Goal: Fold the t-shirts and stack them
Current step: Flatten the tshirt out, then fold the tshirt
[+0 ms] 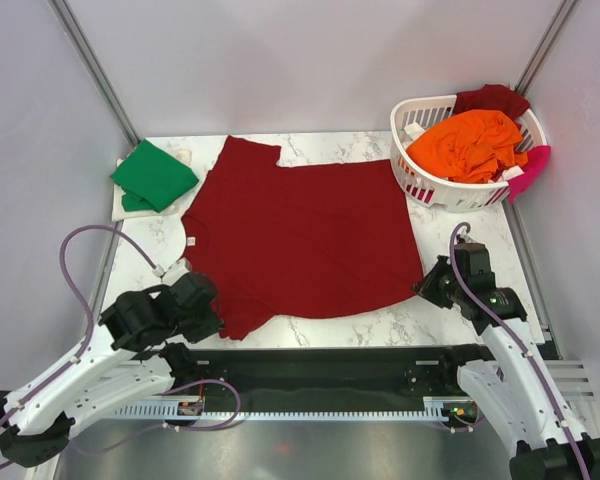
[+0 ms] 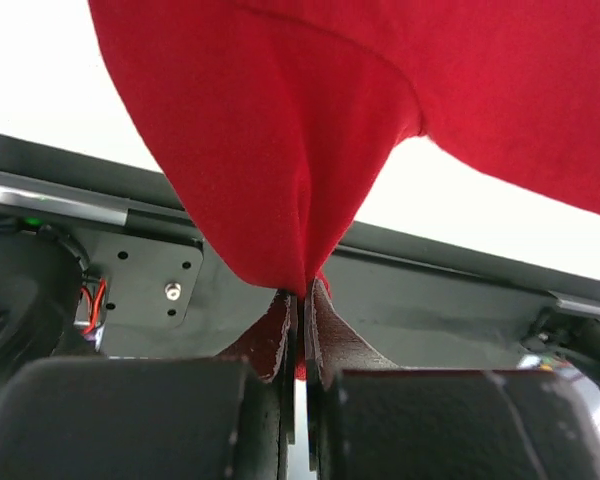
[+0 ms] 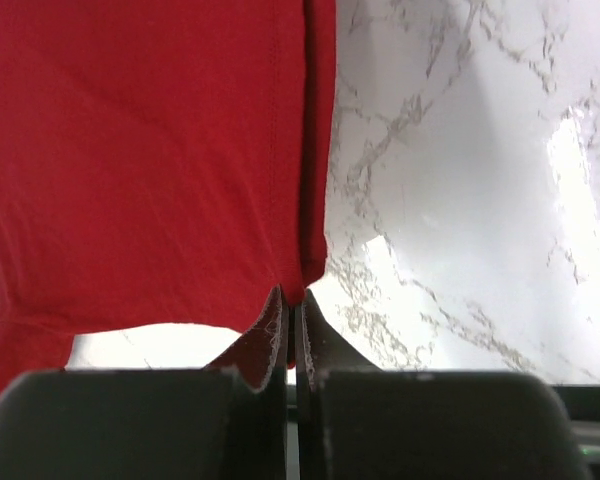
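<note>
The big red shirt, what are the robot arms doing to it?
The big red shirt lies spread on the table. The left gripper pinches its near left edge and the right gripper its near right corner, probably to fold it. A folded green shirt sits far left. An orange shirt and others wait in the basket.

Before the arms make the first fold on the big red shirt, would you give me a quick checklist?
1. Left tool shut on the red shirt, near-left edge: ok.
2. Right tool shut on its near-right corner: ok.
3. Red shirt spread flat on the table: not quite, near edge held up.
4. Green shirt clear of the red one: cannot tell, edges nearly meet.
5. Basket clear of the red shirt: cannot tell, very close.
</note>
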Available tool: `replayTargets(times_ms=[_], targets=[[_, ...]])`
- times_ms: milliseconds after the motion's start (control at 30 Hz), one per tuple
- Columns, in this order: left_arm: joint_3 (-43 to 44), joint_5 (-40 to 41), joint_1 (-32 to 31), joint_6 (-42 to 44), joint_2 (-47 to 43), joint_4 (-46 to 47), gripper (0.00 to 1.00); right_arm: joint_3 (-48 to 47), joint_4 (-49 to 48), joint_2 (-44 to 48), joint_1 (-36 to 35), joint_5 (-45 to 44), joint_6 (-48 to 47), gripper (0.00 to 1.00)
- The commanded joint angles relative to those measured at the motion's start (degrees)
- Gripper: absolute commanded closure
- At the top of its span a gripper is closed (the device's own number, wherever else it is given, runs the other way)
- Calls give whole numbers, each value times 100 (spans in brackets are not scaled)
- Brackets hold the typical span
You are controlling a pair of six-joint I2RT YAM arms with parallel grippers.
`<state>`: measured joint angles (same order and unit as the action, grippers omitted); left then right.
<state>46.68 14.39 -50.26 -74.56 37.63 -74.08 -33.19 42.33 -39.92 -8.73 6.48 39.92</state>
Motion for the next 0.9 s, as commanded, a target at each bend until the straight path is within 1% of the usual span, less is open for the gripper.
replayTargets(times_ms=[0, 100, 167, 200, 267, 300, 333, 367, 400, 433, 467, 500, 533, 567, 600, 667, 700, 767, 800, 867], targets=[[543, -7, -1, -67, -290, -993, 98, -258, 557, 204, 3, 178, 68, 100], [850, 230, -1, -23, -265, -1099, 98, -354, 523, 257, -6, 161, 121, 100], [1061, 432, -1, 108, -37, -1003, 98, -460, 338, 12, 3, 108, 104, 100], [1159, 520, -1, 248, 225, -951, 98, -608, 199, -111, 12, 64, 95, 100], [1491, 801, -1, 389, 542, -836, 97, -793, 5, -533, 3, 38, 7, 100], [1615, 924, -1, 486, 692, -810, 96, -977, -92, -682, 12, 20, -19, 100], [1747, 1238, 7, 652, 1041, -801, 94, -1083, -258, -1023, 12, -67, -37, 100], [2044, 1381, 16, 749, 1210, -766, 92, -1197, -321, -1200, 21, -120, -107, 100], [2195, 1495, 51, 907, 1369, -705, 91, -1399, -400, -1359, 12, -156, -142, 100], [2345, 1583, 95, 1248, 1562, -652, 90, -1496, -575, -1526, 3, -182, -151, 100], [2598, 1654, 295, 1469, 1885, -468, 90, -1602, -646, -1849, 12, -234, -204, 100], [2697, 1585, 471, 1732, 2071, -319, 90, -1786, -725, -2000, 3, -278, -213, 100], [2759, 1584, 917, 1735, 2212, -317, 90, -1883, -839, -2315, 3, -331, -230, 100], [2820, 1584, 1200, 1735, 2484, -317, 90, -1971, -892, -2458, 3, -419, -257, 100], [2821, 1584, 1734, 1735, 2591, -317, 90, -2137, -997, -2746, 3, -454, -300, 100], [2873, 1584, 2098, 1735, 2871, -317, 90, -2296, -1086, -3029, 3, -490, -310, 100], [2926, 279, 2212, 3832, 3160, 971, 97, -2410, -1173, -3152, 3, -516, -318, 100], [3109, 231, 2467, 4072, 3531, 1089, 97, -2499, -1270, -3486, 12, -542, -318, 100], [3198, 196, 2529, 4273, 3898, 1202, 97, -2578, -1349, -3592, 12, -577, -318, 100], [3460, -23, 2696, 4485, 4234, 1335, 97, -2657, -1411, -3891, 12, -613, -336, 100]])
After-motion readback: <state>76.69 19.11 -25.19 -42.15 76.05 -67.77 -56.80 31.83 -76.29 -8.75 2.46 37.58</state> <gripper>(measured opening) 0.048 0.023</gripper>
